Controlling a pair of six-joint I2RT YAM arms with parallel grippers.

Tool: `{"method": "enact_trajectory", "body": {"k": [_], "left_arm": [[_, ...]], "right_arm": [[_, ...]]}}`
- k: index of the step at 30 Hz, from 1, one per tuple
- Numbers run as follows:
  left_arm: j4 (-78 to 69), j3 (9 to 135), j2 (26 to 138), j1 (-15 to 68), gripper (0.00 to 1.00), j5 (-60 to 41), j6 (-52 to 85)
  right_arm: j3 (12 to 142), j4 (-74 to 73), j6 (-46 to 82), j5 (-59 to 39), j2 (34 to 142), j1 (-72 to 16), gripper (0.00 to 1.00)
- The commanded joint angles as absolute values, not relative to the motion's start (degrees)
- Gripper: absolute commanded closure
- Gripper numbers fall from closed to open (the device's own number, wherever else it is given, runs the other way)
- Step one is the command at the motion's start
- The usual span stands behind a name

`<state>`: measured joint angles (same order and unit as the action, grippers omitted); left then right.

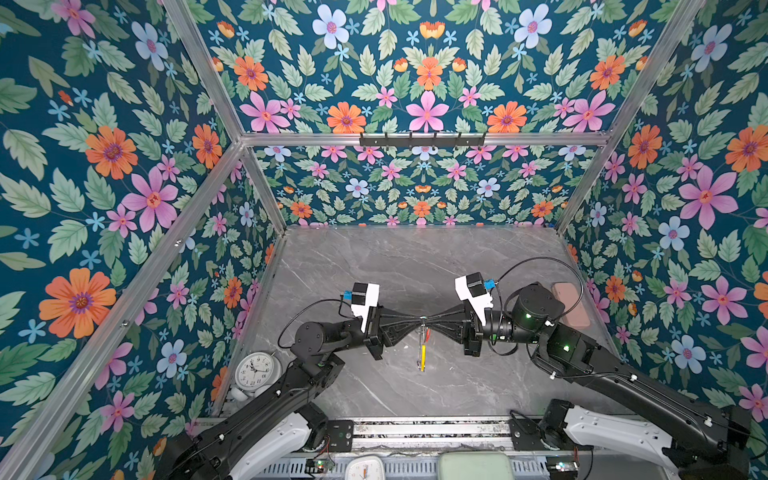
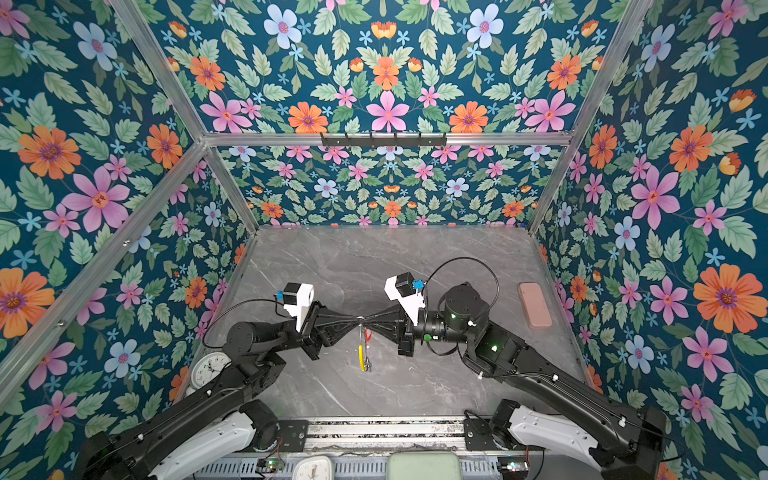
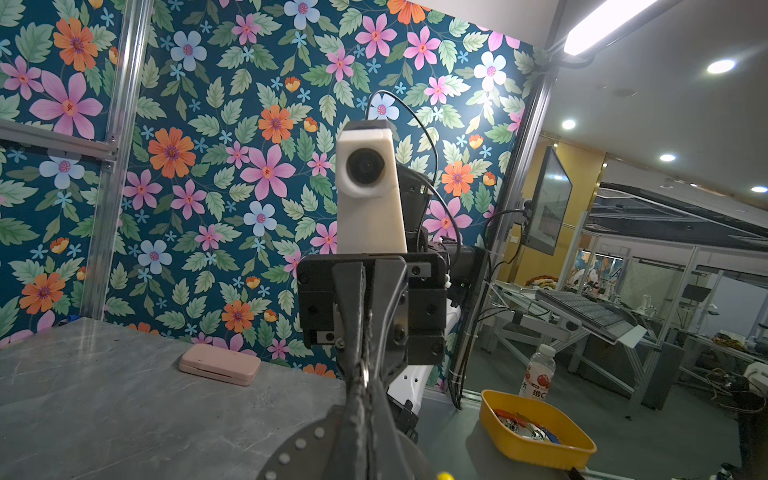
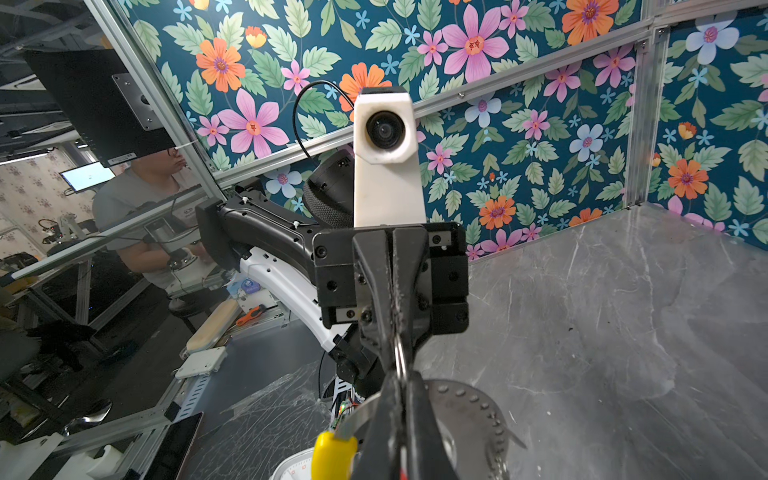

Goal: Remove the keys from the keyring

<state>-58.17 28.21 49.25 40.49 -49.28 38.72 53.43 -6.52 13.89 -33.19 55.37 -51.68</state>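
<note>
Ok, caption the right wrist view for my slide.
Left gripper and right gripper meet tip to tip, both shut on the keyring, held above the grey table.

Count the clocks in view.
2. A round white clock at the table's left edge; a square white clock just outside the front rail, cut off by the picture's edge. Others may be hidden.

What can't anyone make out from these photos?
- Keys: exact number unclear in both top views; only a yellow one and a red one stand out by the edge-on keyring.
- Pinched spot: in the wrist views the left tool and right tool hide it.
- Clock: partly behind the left arm.
</note>
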Motion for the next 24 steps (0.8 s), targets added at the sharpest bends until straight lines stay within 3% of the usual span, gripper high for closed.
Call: {"method": "enact_trajectory", "body": {"k": [1,4,7,17,24], "left_arm": [[-59.75,28.21,49.23,40.40,0.79,-48.47,39.27],[-56.93,28.54,48.21,40.40,0.64,-48.36,39.19],[-50.91,29.77,46.51,40.39,0.60,-48.58,38.35],[-17.15,39.27,44.20,40.40,0.62,-49.49,27.11],[-7.03,44.23,46.46,40.35,0.67,-52.15,23.20]], "right_arm": [[54.38,-5.04,13.82,-33.09,55.46,-51.72,1.00],[56.08,0.01,12.48,-32.05,55.54,-51.68,1.00],[58.69,6.83,10.36,-31.35,55.80,-51.68,1.00],[66.28,21.86,5.88,-30.50,58.76,-51.66,1.00],[70.32,26.68,3.98,-30.85,61.54,-51.63,1.00]]}}
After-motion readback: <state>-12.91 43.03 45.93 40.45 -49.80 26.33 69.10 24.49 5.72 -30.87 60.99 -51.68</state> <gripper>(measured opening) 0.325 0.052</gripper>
